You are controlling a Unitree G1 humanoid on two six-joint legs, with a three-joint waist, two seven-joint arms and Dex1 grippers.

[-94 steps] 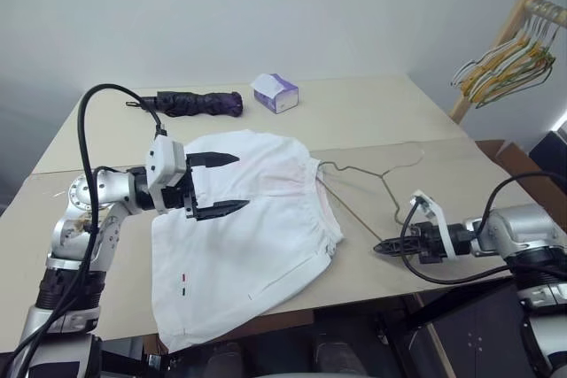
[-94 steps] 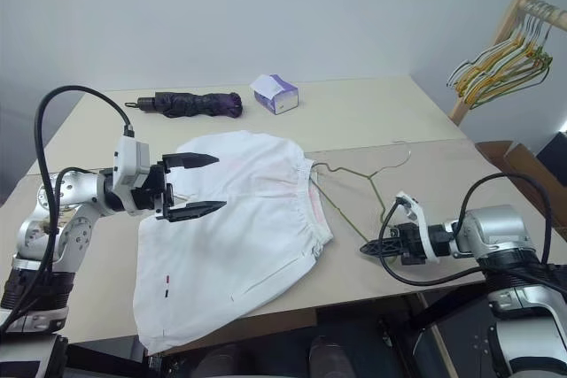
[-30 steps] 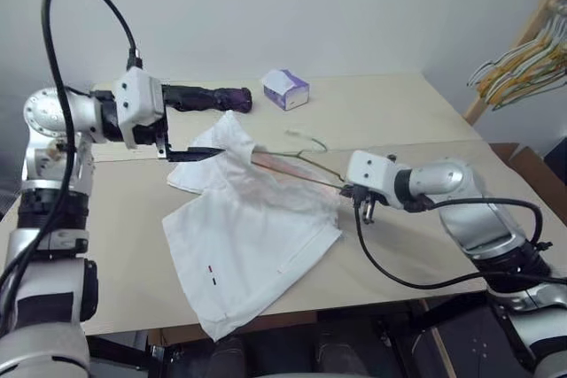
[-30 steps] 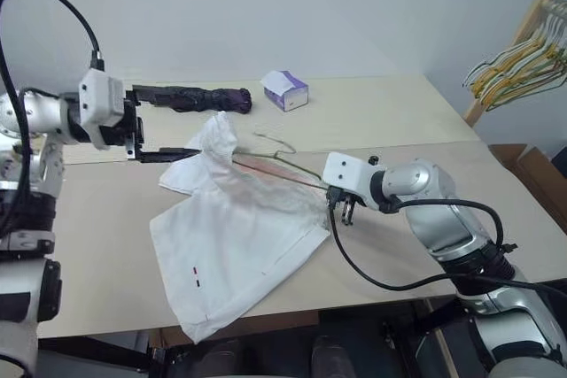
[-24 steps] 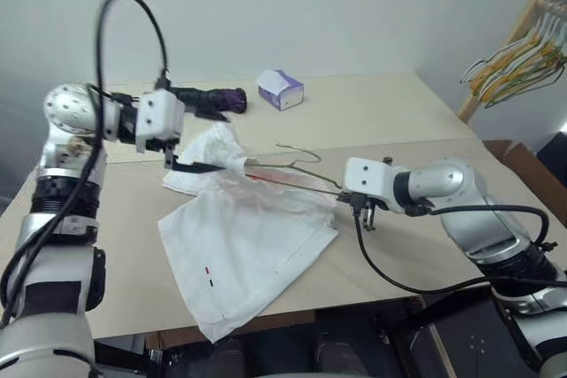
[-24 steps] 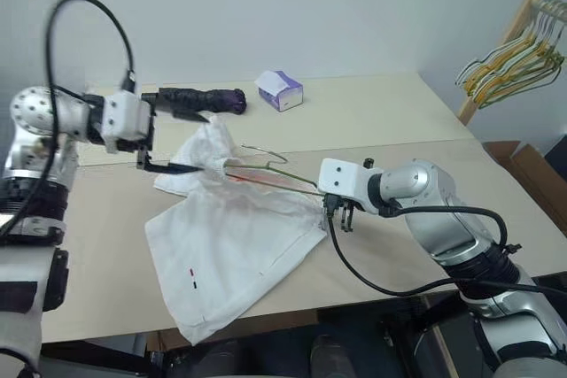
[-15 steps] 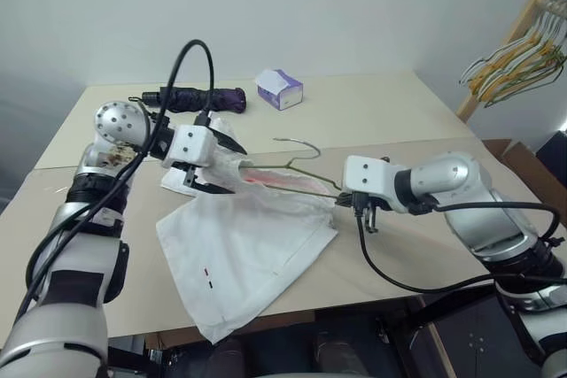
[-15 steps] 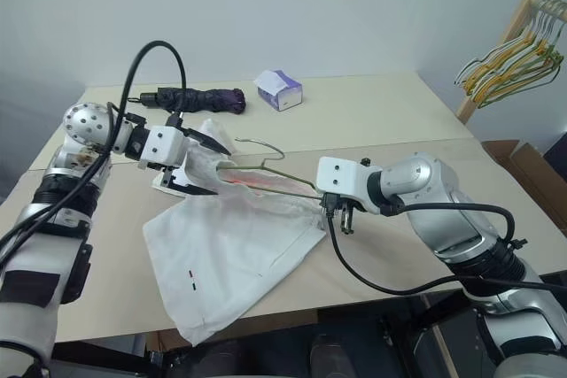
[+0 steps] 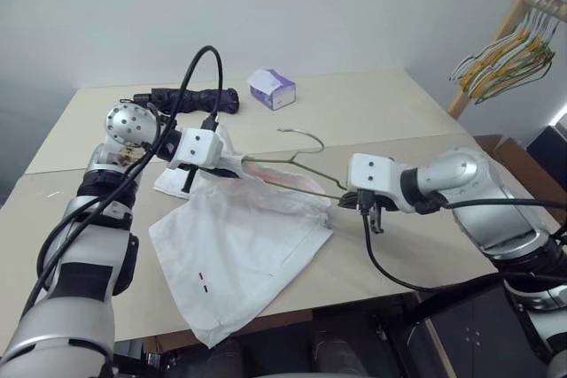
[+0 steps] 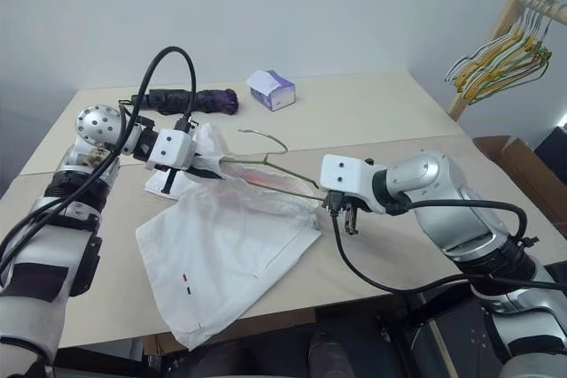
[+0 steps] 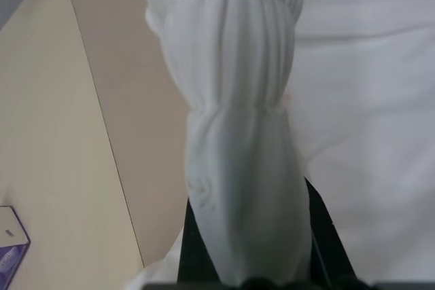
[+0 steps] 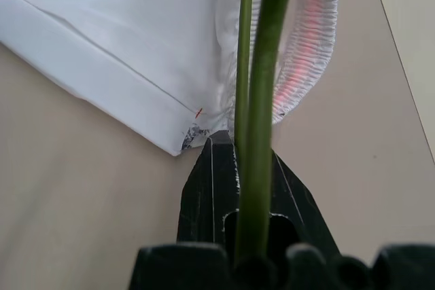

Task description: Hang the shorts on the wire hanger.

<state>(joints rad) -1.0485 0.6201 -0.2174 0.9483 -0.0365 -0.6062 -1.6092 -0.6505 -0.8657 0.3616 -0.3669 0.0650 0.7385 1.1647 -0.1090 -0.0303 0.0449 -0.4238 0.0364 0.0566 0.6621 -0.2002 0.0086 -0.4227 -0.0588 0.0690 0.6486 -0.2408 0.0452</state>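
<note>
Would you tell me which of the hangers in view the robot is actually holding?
The single olive-grey wire hanger over the table, pinched in the right gripper and running into the shorts. The yellow-green and white hangers hang untouched on a rack.

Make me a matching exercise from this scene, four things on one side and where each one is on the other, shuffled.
Things:
1. white cloth shorts
2. thin olive-grey wire hanger
3. small purple-and-white tissue box
4. folded dark purple umbrella

Places:
A. far side of table, right of the umbrella
B. waistband pinched in left gripper
C. far left of table
D. clamped in right gripper

Pairs: 1-B, 2-D, 3-A, 4-C
</note>
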